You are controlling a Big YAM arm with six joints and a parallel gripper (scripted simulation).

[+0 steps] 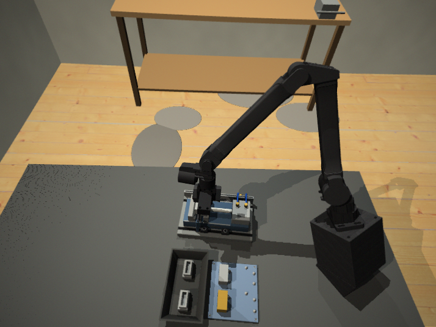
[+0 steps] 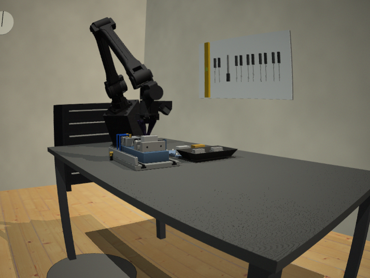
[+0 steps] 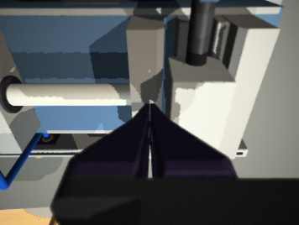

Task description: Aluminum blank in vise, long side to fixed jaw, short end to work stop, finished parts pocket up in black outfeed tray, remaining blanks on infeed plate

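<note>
My gripper (image 2: 146, 133) (image 3: 149, 112) is shut and empty, its tips over the movable jaw plate (image 3: 144, 50). A gray blank (image 2: 149, 138) (image 3: 203, 105) lies between the jaws beside the fixed jaw (image 2: 154, 147) (image 3: 257, 59). Its short end faces the dark work stop (image 3: 200, 34); exact contact is unclear. In the black outfeed tray (image 1: 186, 284) (image 2: 205, 156), two finished parts (image 1: 187, 277) (image 1: 182, 309) lie flat, pockets up. On the infeed plate (image 1: 239, 309), a gray blank (image 1: 223, 273) and a yellow brass blank (image 1: 221, 299) lie left of the short pins (image 1: 253, 283).
The hosed vise block (image 1: 241, 211) stands right of the jaws, with blue hoses (image 1: 237, 197) (image 3: 18, 164) rising near the gripper. A white rod (image 1: 221, 210) (image 3: 67, 94) links it to the movable jaw. The tray and plate stand side by side in front of the vise.
</note>
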